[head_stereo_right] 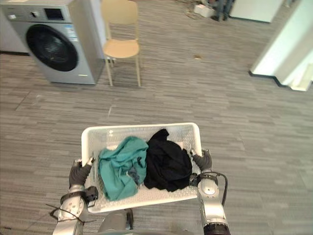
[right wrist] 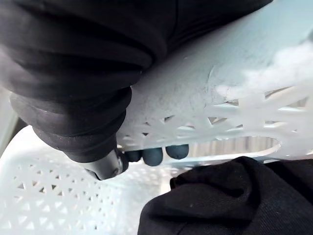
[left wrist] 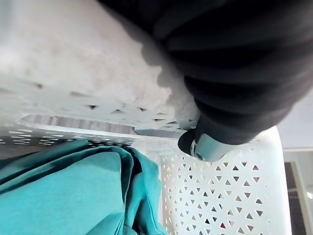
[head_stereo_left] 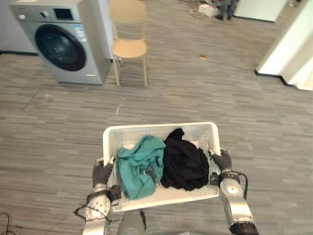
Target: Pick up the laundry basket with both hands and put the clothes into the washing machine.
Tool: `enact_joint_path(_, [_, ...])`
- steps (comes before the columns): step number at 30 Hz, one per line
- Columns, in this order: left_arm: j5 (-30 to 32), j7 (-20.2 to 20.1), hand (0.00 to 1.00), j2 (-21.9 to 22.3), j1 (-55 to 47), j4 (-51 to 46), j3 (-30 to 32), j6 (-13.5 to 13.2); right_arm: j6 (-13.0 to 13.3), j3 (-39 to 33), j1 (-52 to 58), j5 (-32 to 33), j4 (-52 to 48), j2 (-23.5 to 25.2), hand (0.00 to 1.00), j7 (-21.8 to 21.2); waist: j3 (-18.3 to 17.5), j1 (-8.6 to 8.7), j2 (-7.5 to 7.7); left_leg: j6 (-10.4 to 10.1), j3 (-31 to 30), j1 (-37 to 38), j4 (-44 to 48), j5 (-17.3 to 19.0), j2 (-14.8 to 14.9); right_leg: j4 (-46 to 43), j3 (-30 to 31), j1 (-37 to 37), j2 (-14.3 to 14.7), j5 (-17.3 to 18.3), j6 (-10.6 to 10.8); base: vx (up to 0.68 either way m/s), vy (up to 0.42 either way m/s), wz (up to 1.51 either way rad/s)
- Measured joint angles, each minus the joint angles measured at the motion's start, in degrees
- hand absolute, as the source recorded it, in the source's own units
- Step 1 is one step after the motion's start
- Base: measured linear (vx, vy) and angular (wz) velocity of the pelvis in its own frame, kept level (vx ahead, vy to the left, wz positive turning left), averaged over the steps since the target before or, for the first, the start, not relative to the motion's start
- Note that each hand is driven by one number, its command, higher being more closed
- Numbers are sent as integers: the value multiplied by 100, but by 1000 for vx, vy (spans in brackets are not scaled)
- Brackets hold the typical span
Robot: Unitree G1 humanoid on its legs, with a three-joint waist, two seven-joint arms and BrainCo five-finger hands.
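Standing far ahead, off to my left: washing machine (head_stereo_left: 63, 41), door looks shut, chair (head_stereo_left: 129, 46) just beside. My left hand (head_stereo_left: 101, 172) curled over left rim of laundry basket (head_stereo_left: 161, 126). Inside: teal garment (head_stereo_left: 139, 166), then black garment (head_stereo_left: 185, 164), touching. My right hand (head_stereo_left: 222, 160) clamped on right rim. Basket long axis runs hand to hand, across me. Right wrist view adds fingertips (right wrist: 152, 155) hooked through handle slot; eye views give machine bearing.

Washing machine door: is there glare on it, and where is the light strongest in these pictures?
Left eye view: the washing machine door is dark, with only faint reflections; the white wall at the far right is brightest. Right eye view: the chair casts a soft shadow on the floor beneath it.
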State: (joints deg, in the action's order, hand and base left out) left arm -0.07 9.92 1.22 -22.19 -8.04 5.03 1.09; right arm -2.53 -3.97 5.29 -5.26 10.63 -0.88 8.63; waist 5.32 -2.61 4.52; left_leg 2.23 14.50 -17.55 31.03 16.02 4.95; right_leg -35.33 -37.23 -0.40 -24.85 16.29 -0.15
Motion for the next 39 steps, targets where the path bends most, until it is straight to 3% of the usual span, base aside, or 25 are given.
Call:
enact_joint_path(1, [0,0,100,3,-138,1,38,39,-2,34,21,1,135,-16,100,-9,28,-1,-19,107,-19,196,-67,105,-191,-1167,382,-497,-431,-557,-821,174,163,32])
enact_joint_path(2, [-2,0,100,-84,-217,2,72,46,-3,62,10,1,281,7,100,-34,94,-6,-82,133,-75,431,-228,123,-209,-1687,966,-844,-470,-1015,-710,285,173,27])
enact_joint_path(3, [0,2,100,-197,-214,3,105,55,-2,61,2,5,399,157,100,-112,144,-1,-146,173,-215,658,-442,124,-221,-2029,1324,-1140,-243,-698,-142,275,72,19])
enact_joint_path(7, [2,-8,100,-333,65,151,140,17,133,-84,67,27,281,277,100,-132,202,86,-262,195,-650,1034,-993,103,-307,-410,1276,-1860,754,-192,-37,307,14,50])
enact_joint_path(10, [42,-130,100,-337,479,549,63,18,132,-239,226,45,140,253,100,-105,255,232,-300,80,-1117,1429,-1199,282,-504,1627,1742,-2103,1000,-755,562,390,-37,94])
enact_joint_path(12, [181,-132,100,-347,544,662,55,29,133,-151,355,91,128,237,100,-104,268,331,-378,-29,-1387,1723,-929,715,-420,1358,2125,-2117,1102,-863,493,528,-176,91])
enact_joint_path(13, [227,-132,100,-354,446,656,57,25,131,-68,464,133,126,219,100,-104,154,322,-384,-108,-1434,1949,-782,904,-242,1095,2149,-1978,1298,-774,371,716,-289,123])
enact_joint_path(14, [240,-135,100,-342,385,641,-45,16,134,-37,658,224,-16,181,100,-108,95,472,-650,-142,-1339,1472,968,966,228,814,1915,-1683,1546,-877,259,757,-329,114])
enact_joint_path(15, [227,-143,100,-203,293,628,-25,20,131,-2,685,303,-94,9,100,-117,86,351,-968,140,-1012,983,2345,476,937,748,1734,-1383,1911,-689,109,778,-321,71])
enact_joint_path(16, [197,-147,100,-160,229,625,15,24,117,58,682,308,-108,-50,100,-117,71,217,-1063,284,-792,848,2824,60,1283,797,1770,-1252,2123,-593,42,524,-219,-33])
enact_joint_path(18, [103,-165,100,-127,82,582,163,22,85,284,738,306,-288,-64,100,-104,84,-13,-1056,280,-669,393,3678,-1448,1832,1204,1919,-729,2506,-495,-90,678,-167,-53])
enact_joint_path(19, [82,-215,100,-160,101,527,157,17,86,271,757,311,-347,-62,100,-94,109,-72,-1006,67,-681,100,3965,-1140,1813,1471,1963,-504,2585,-474,-96,882,-182,-13])
enact_joint_path(21, [82,-250,100,-144,182,362,160,10,86,215,661,357,-457,-58,100,-45,266,-120,-708,176,-479,-547,3813,-311,1343,2171,2036,91,2550,-475,-95,663,-116,9])
enact_joint_path(23, [67,-249,100,-161,354,295,238,-24,84,203,372,375,-450,-9,100,-5,471,-173,-354,149,-232,-1095,2648,-8,840,2745,2061,733,2448,-476,-96,606,-57,9])
enact_joint_path(24, [64,-247,100,-166,392,272,271,-42,85,200,283,376,-441,-4,100,-2,513,-192,-261,84,-182,-1237,2047,-49,761,2827,2017,852,2429,-475,-95,588,-16,-9])
enact_joint_path(25, [47,-238,100,-154,443,201,302,-39,126,193,133,418,-346,-28,100,10,520,-299,-175,-365,-225,-1303,451,-378,643,2849,1991,997,2441,-466,-80,619,45,-53])
enact_joint_path(26, [51,-227,100,-127,394,95,277,-40,161,145,85,426,-218,-13,100,16,518,-463,-179,-549,-418,-1144,-769,-1215,559,2680,2040,1190,2467,-270,234,639,82,-72])
enact_joint_path(27, [50,-222,100,-169,360,96,264,-40,173,144,83,436,-143,27,100,24,487,-518,-115,-438,-553,-1060,-620,-1680,468,2482,2075,1279,2398,-101,421,682,113,-57])
enact_joint_path(28, [63,-220,100,-281,353,99,275,-14,179,146,72,459,-9,130,100,34,394,-440,110,-157,-663,-1057,-30,-1427,328,1835,2019,1275,2081,93,577,854,194,-3])
enact_joint_path(30, [74,-221,100,-402,374,84,277,-12,225,91,116,461,-3,185,100,34,381,-355,138,55,-613,-967,771,-717,296,215,2014,911,1657,-119,766,778,196,11])
enact_joint_path(32, [68,-206,100,-494,366,-19,159,9,206,-12,56,451,35,289,100,8,413,-407,203,183,-329,-341,986,-44,191,-2234,1938,125,896,-901,712,681,153,-28])
enact_joint_path(34, [70,-199,100,-519,271,-330,163,60,207,-13,17,453,29,335,100,0,502,-385,65,190,-265,313,783,187,220,-3339,1738,-385,741,-743,465,495,64,-30])
enact_joint_path(36, [66,-162,100,-596,128,-616,171,73,213,5,27,449,-111,416,100,-3,550,-337,-54,88,-124,1003,240,249,219,-3259,1368,-916,714,-401,167,448,18,-36])
enact_joint_path(38, [46,-110,100,-583,91,-685,187,-46,264,43,-3,451,-202,376,100,-20,457,-290,-137,-1,53,1316,-157,285,226,-1789,744,-1436,701,-65,-11,418,-27,-40])
enact_joint_path(39, [10,-115,100,-580,163,-637,234,-104,265,36,-114,451,-191,341,100,-17,455,-273,-165,-180,223,1476,-281,396,231,-26,223,-1685,738,-210,-84,396,-46,-41])
